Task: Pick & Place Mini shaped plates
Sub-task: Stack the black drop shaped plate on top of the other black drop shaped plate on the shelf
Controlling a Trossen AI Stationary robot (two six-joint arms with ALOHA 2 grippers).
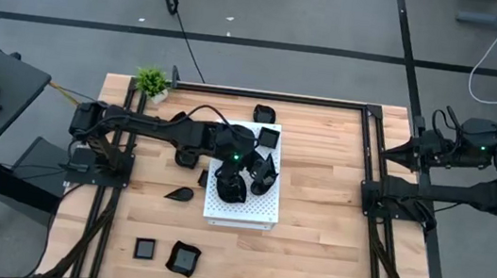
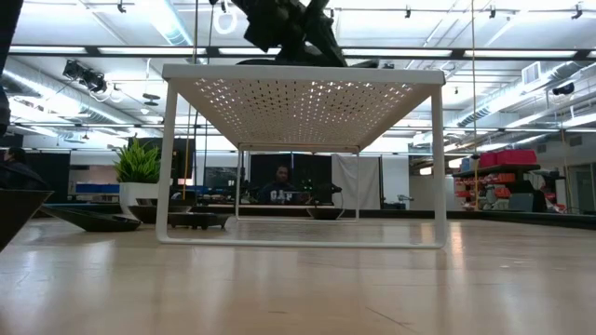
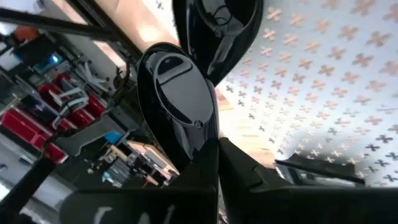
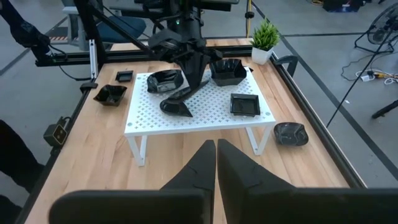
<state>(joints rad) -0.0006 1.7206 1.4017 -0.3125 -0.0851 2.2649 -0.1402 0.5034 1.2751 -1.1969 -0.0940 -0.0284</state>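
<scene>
The left claw [image 4: 186,84] is pinching a leaf-shaped plate [image 3: 180,102] over the white board [image 1: 263,212] mid-frame, where some plates are sitting already, while others are waiting on the bench [image 1: 329,253].

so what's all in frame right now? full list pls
white perforated board: 1, white, table centre
plates on the board: 3, glossy black, one square, two wavy-edged
held plate: 1, glossy black, teardrop, in the left gripper over the board
plates on the table: 6, glossy black; two at the near-left edge, one teardrop and two more left of the board, one beyond the board
potted plant: 1, green, white pot, far-left corner
table: 1, light wood
person: 1, dark top, in the room behind
left gripper: shut on the held plate
right gripper: shut, empty, parked at the table's right edge
</scene>
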